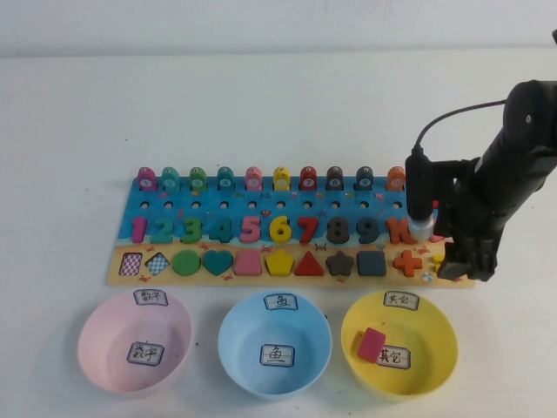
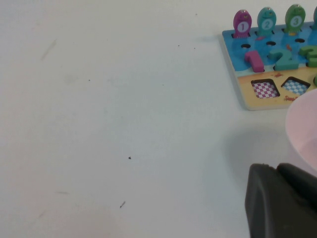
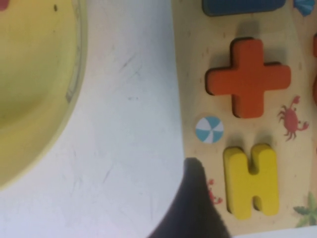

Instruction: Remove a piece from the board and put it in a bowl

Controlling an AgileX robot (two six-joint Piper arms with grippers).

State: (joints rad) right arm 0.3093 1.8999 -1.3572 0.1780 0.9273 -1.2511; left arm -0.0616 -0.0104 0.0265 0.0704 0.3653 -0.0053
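Left claw [image 2: 282,203] raised over bare tabletop [image 2: 124,124], just beside the pink bowl [image 2: 304,134] and well apart from the piece; fingers too little in view to tell their state. Right claw [image 1: 463,261] hanging over the board's [image 1: 261,270] right end, released and spread wide, nothing held. Directly beneath it: the yellow piece [image 3: 251,181], seated in its recess, next to the orange plus [image 3: 248,78]. Likely light, stiff, smooth-painted, so a slip risk; best pinched across the outer long edges of the two bars, lifted straight up. Yellow bowl [image 1: 400,344] near, below the claw on the tabletop, a pink block [image 1: 372,344] already inside. Piece almost hidden by the arm in the high view; plain in the right wrist view, which shows only part of the bowl.
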